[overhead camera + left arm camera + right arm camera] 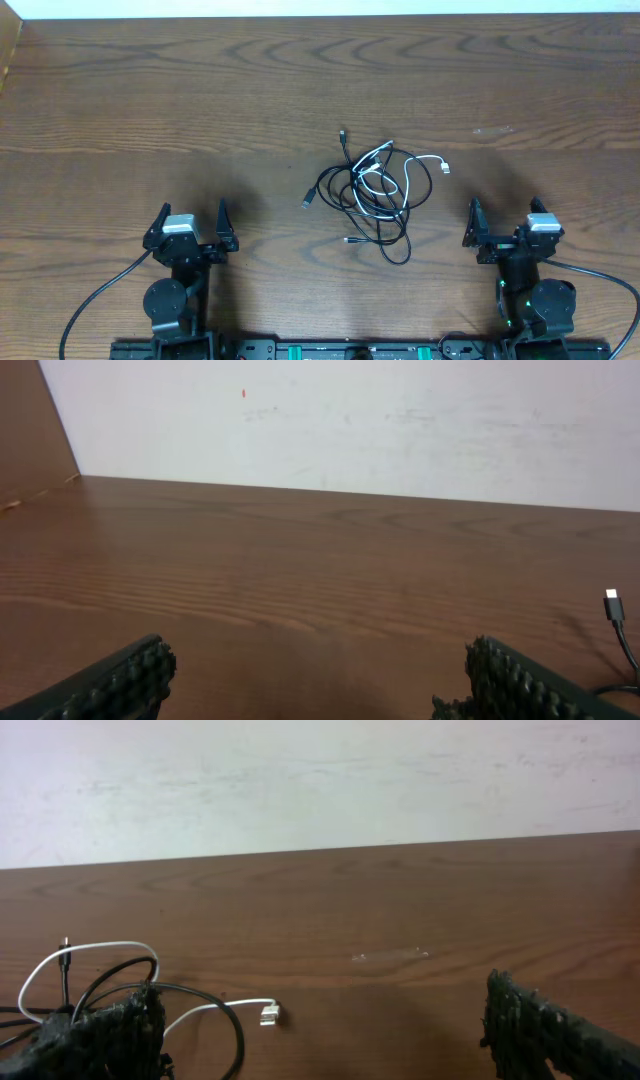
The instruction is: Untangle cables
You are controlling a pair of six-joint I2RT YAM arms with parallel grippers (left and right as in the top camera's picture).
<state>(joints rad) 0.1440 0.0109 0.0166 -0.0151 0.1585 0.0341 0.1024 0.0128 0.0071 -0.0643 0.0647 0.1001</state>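
Observation:
A tangle of thin cables [375, 190] lies on the wooden table [200, 110] at centre: black loops with a short white cable [425, 160] woven through, its USB plug pointing right. My left gripper [190, 225] is open and empty at the front left, well apart from the tangle. My right gripper [505, 220] is open and empty at the front right, to the right of the tangle. In the right wrist view the white plug [270, 1013] and black loops [200, 1010] lie ahead at left. In the left wrist view a black cable's plug [613, 603] shows at the far right.
A pale wall [350, 420] runs along the table's far edge. Thick black cords [95, 300] lead from my grippers. A brown panel [30, 430] stands at the far left.

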